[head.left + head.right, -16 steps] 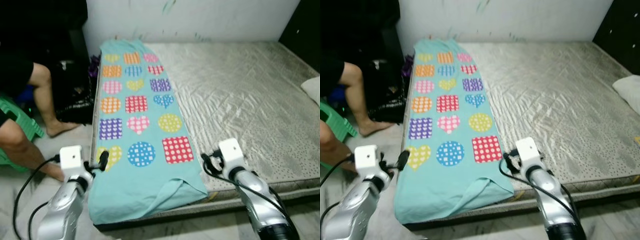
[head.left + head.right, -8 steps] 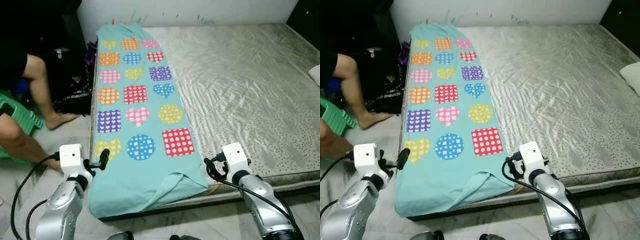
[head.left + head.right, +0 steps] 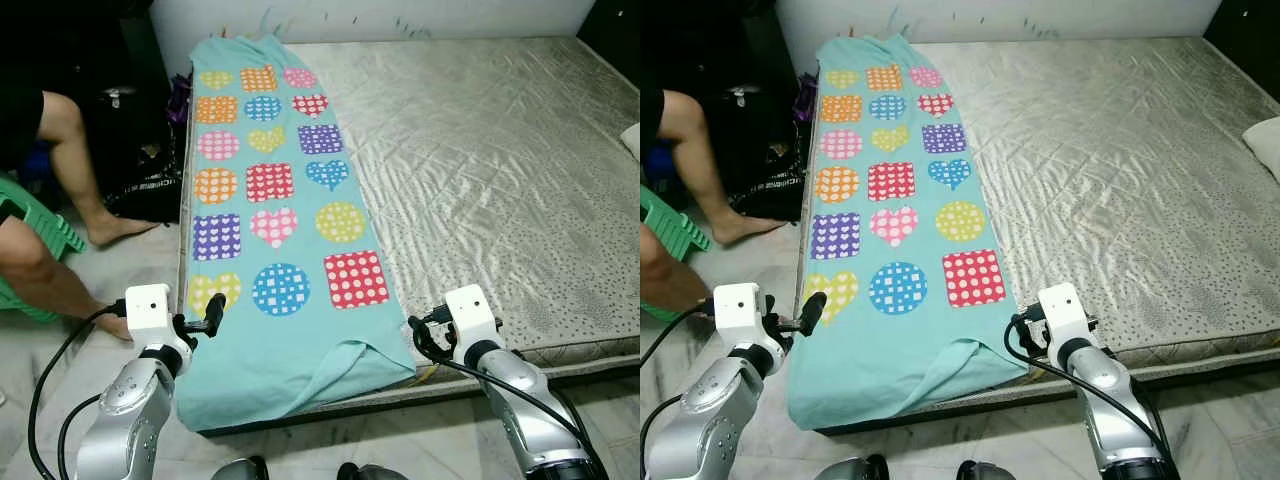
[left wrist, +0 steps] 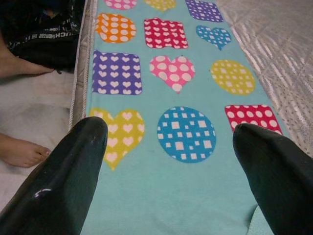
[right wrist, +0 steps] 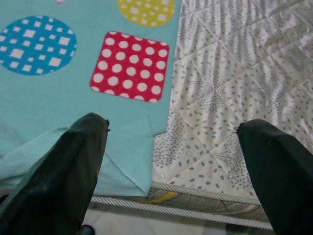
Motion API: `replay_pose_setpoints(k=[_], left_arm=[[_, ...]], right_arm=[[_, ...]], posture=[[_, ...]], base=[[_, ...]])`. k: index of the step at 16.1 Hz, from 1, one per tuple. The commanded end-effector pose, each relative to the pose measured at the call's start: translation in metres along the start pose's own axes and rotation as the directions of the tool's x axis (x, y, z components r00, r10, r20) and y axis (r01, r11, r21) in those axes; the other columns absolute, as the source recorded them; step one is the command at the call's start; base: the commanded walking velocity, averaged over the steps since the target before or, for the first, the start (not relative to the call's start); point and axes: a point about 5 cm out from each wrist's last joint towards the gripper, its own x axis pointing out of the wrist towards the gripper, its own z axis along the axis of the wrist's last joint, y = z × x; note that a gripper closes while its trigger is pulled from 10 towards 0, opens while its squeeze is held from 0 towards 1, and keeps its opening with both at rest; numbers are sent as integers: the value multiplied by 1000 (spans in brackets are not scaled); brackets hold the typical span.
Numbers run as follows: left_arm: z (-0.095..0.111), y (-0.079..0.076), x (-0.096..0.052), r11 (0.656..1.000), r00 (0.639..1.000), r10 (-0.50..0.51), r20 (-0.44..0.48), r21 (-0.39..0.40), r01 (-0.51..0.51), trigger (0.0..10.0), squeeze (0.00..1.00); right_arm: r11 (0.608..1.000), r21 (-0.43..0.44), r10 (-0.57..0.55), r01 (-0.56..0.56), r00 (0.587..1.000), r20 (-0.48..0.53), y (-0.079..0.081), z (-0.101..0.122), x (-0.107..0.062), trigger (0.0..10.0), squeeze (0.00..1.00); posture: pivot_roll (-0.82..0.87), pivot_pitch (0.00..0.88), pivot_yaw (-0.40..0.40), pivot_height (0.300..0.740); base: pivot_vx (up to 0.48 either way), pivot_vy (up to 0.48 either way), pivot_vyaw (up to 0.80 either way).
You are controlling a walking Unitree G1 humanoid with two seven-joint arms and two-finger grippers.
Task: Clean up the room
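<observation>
The blanket [image 3: 270, 230] lies along the mattress's [image 3: 480, 170] 9 o'clock edge, with a person's leg [image 3: 75, 160] beyond it at 9 o'clock.

Person [image 3: 40, 200] at left: legs alone in frame, rest cut by edge. Pillow [image 3: 1266, 135] cut by right edge. Dark bag [image 3: 150, 190] beside mattress [image 3: 500, 180]: print too small to read. Blanket [image 3: 270, 230] foot corner folded over, underside showing.

1. A bare quilted grey mattress [image 3: 480, 150] lies low on the pale tiled floor [image 3: 420, 450].
2. A turquoise blanket [image 3: 270, 220] with coloured hearts, circles and squares lies lengthwise along its left side, the near end rumpled and hanging over the near edge.
3. A white pillow [image 3: 1265, 145] lies at the right edge.
</observation>
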Motion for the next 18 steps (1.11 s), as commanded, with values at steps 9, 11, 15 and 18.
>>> replay_pose_setpoints(k=[9, 11, 15, 18], left_arm=[[1, 0, -1, 1000, 1000, 10, -5, 6, -10, 10000, 0], [6, 1, -4, 997, 997, 70, 39, -31, -69, 10000, 0], [8, -1, 0, 998, 998, 57, 39, -24, -56, 10000, 0], [9, -1, 1, 998, 998, 56, 41, -22, -55, 10000, 0]], right_arm=[[1000, 5, -3, 3, 1000, 3, -1, 2, -3, 10000, 0], [997, -52, 53, -49, 997, 62, 8, 27, 14, 10000, 0], [999, -21, 28, -26, 997, 77, 7, 29, 17, 10000, 0], [999, -24, 29, -27, 996, 79, 8, 30, 19, 10000, 0]], posture=[[-60, 174, -40, 740], [-34, 165, -109, 740], [-31, 154, -98, 740], [-28, 147, -98, 740]], base=[[0, 0, 0], [0, 0, 0], [0, 0, 308], [0, 0, 0]])
